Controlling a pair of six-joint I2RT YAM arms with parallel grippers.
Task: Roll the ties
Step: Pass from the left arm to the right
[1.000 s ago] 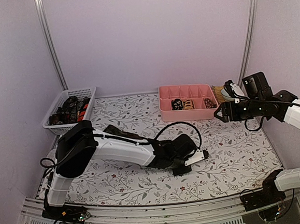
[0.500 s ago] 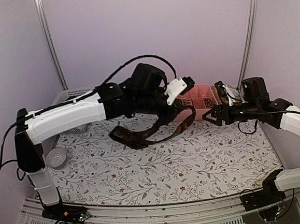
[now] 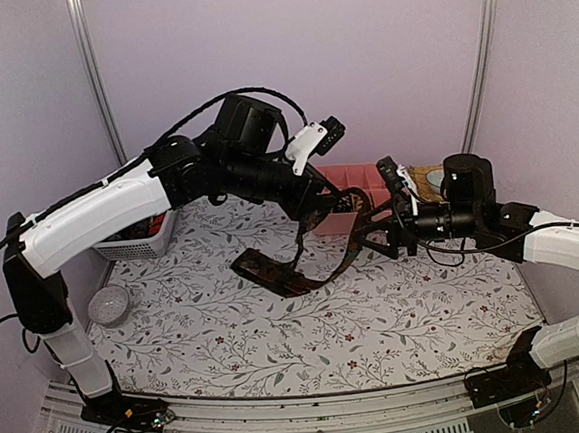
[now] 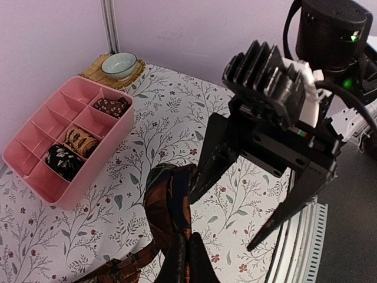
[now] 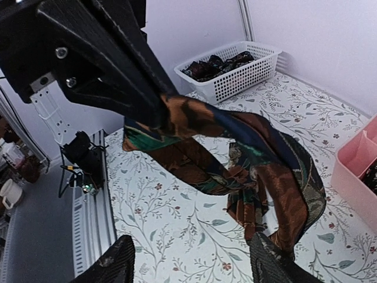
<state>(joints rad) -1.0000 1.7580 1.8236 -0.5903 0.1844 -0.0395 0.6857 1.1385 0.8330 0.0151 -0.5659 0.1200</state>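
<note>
one brown patterned tie dangles pinched in left end effector; right end effector gapes wide.

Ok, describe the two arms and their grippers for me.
The left arm and right arm are white shells with black joints. A black cable loops over the left one. The left gripper and right gripper are black, with long tapered fingers.

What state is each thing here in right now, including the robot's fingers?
Left fingers: shut on the tie.
Right fingers: open, holding nothing.
Tie: unrolled, lifted, hanging in a loop.
Pink tray: three pockets hold rolled ties.
Basket: holds loose ties.
Bowl: looks empty.
</note>
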